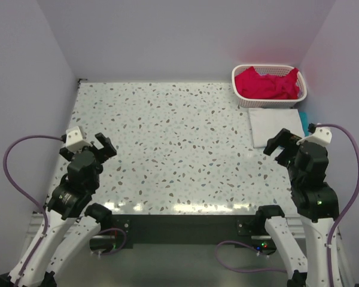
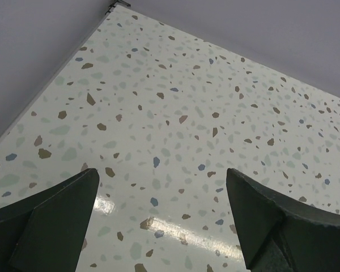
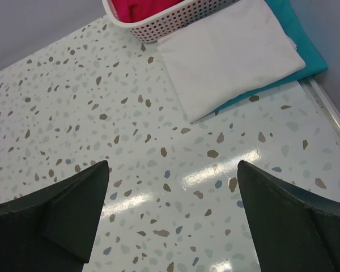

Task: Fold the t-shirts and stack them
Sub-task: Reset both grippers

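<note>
A folded white t-shirt [image 1: 276,124] lies at the table's right edge on top of a folded teal t-shirt [image 1: 303,116]; both show in the right wrist view, white [image 3: 229,54] over teal [image 3: 306,54]. Crumpled red-pink t-shirts [image 1: 267,83] fill the white lattice basket [image 1: 269,103] just behind the stack. My right gripper [image 1: 279,146] is open and empty, hovering just in front of the stack. My left gripper [image 1: 99,148] is open and empty over the table's left side, far from the shirts.
The terrazzo table [image 1: 167,149] is walled by purple panels at the back and both sides. The basket's rim [image 3: 158,25] shows at the top of the right wrist view. The table's right edge rail [image 3: 328,107] runs beside the teal shirt.
</note>
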`<state>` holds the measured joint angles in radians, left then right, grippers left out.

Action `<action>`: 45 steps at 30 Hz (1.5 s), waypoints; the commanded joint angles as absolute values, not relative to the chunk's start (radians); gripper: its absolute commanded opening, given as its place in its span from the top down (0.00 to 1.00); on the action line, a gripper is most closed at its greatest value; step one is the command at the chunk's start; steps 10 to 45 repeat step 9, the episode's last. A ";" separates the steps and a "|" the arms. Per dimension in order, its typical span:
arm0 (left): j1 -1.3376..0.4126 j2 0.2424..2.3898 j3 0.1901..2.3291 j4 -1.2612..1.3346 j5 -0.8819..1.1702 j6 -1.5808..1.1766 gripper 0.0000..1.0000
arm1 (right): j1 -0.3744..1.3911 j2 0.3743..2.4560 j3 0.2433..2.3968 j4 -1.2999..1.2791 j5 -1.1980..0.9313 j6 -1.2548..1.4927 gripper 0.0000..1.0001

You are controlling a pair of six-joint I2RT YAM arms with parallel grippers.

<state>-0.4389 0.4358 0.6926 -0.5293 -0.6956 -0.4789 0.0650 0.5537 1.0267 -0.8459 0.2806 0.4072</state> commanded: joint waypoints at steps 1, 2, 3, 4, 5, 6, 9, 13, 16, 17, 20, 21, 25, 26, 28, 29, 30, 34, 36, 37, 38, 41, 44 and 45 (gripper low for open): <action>-0.436 0.480 0.683 -0.457 -0.700 -0.482 0.00 | 0.071 0.546 1.017 -0.810 0.325 0.385 0.01; -0.436 0.485 0.678 -0.457 -0.692 -0.483 0.00 | 0.071 0.545 1.008 -0.807 0.330 0.387 0.01; -0.436 0.489 0.675 -0.453 -0.687 -0.483 0.00 | 0.071 0.543 1.003 -0.805 0.334 0.385 0.01; -0.436 0.494 0.670 -0.448 -0.680 -0.483 0.00 | 0.071 0.542 0.997 -0.805 0.337 0.385 0.01; -0.436 0.494 0.666 -0.440 -0.673 -0.479 0.00 | 0.071 0.541 0.994 -0.802 0.337 0.385 0.01; -0.436 0.494 0.664 -0.437 -0.672 -0.477 0.00 | 0.071 0.541 0.991 -0.796 0.334 0.387 0.01; -0.436 0.495 0.660 -0.423 -0.661 -0.468 0.00 | 0.071 0.545 0.980 -0.790 0.341 0.394 0.01; -0.436 0.495 0.660 -0.423 -0.661 -0.468 0.00 | 0.071 0.545 0.980 -0.790 0.341 0.394 0.01; -0.436 0.495 0.660 -0.423 -0.661 -0.468 0.00 | 0.071 0.545 0.980 -0.790 0.341 0.394 0.01; -0.436 0.495 0.660 -0.423 -0.661 -0.468 0.00 | 0.071 0.545 0.980 -0.790 0.341 0.394 0.01; -0.436 0.495 0.660 -0.423 -0.661 -0.468 0.00 | 0.071 0.545 0.980 -0.790 0.341 0.394 0.01; -0.436 0.495 0.660 -0.423 -0.661 -0.468 0.00 | 0.071 0.545 0.980 -0.790 0.341 0.394 0.01; -0.436 0.495 0.660 -0.423 -0.661 -0.468 0.00 | 0.071 0.545 0.980 -0.790 0.341 0.394 0.01; -0.436 0.495 0.660 -0.423 -0.661 -0.468 0.00 | 0.071 0.545 0.980 -0.790 0.341 0.394 0.01; -0.436 0.495 0.660 -0.423 -0.661 -0.468 0.00 | 0.071 0.545 0.980 -0.790 0.341 0.394 0.01; -0.436 0.495 0.660 -0.423 -0.661 -0.468 0.00 | 0.071 0.545 0.980 -0.790 0.341 0.394 0.01; -0.436 0.495 0.660 -0.423 -0.661 -0.468 0.00 | 0.071 0.545 0.980 -0.790 0.341 0.394 0.01; -0.436 0.495 0.660 -0.423 -0.661 -0.468 0.00 | 0.071 0.545 0.980 -0.790 0.341 0.394 0.01; -0.436 0.495 0.660 -0.423 -0.661 -0.468 0.00 | 0.071 0.545 0.980 -0.790 0.341 0.394 0.01; -0.436 0.495 0.660 -0.423 -0.661 -0.468 0.00 | 0.071 0.545 0.980 -0.790 0.341 0.394 0.01; -0.436 0.495 0.660 -0.423 -0.661 -0.468 0.00 | 0.071 0.545 0.980 -0.790 0.341 0.394 0.01; -0.436 0.495 0.660 -0.423 -0.661 -0.468 0.00 | 0.071 0.545 0.980 -0.790 0.341 0.394 0.01; -0.436 0.495 0.660 -0.423 -0.661 -0.468 0.00 | 0.071 0.545 0.980 -0.790 0.341 0.394 0.01; -0.436 0.495 0.660 -0.423 -0.661 -0.468 0.00 | 0.071 0.545 0.980 -0.790 0.341 0.394 0.01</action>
